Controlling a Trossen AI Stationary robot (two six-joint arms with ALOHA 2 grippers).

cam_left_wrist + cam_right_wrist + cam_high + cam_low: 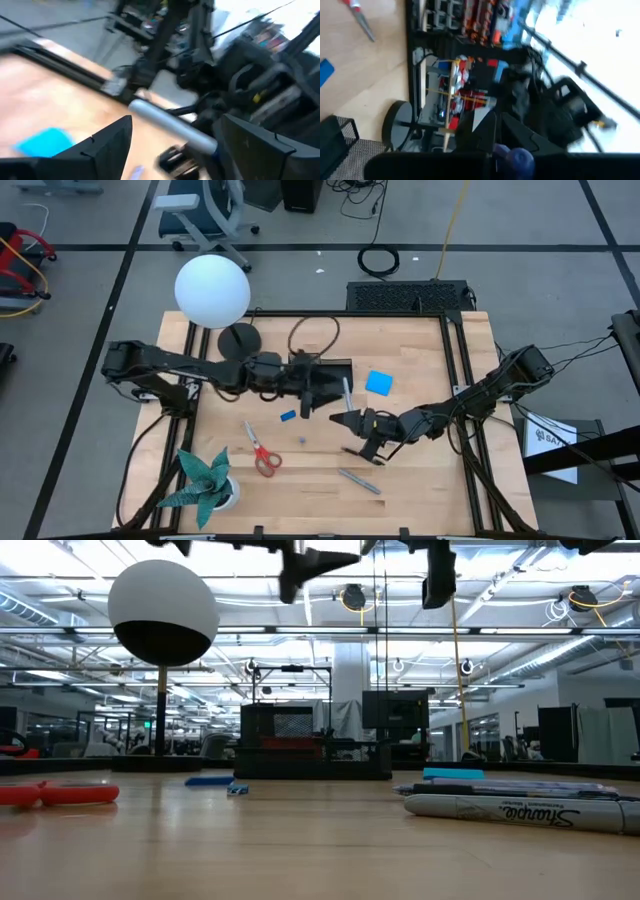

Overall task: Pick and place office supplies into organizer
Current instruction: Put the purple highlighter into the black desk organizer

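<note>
The wooden bench [420, 480] carries a lamp with a white globe [212, 290] and round black base [239, 339] at its far left, and a green paper plant [205, 477] at the near left corner. The black organizer [335, 370] sits at mid-bench toward the far side, largely covered by the left arm. The left arm reaches in from the left, its gripper [322, 396] over the organizer with fingers spread; a grey pen [346, 392] is held in the air right beside it by the right gripper, and the left wrist view shows that pen [172, 126] between the parted fingers. The right arm comes from the right, its gripper [355, 422] closed on that grey pen with a blue-purple end [520, 159]. A blue square pad [379, 383] lies right of the organizer, red-handled scissors [262, 451] at near left, a grey marker [359, 480] near centre front, a small blue block [288, 416] between them. The low view cuts both grippers off at its upper edge.
</note>
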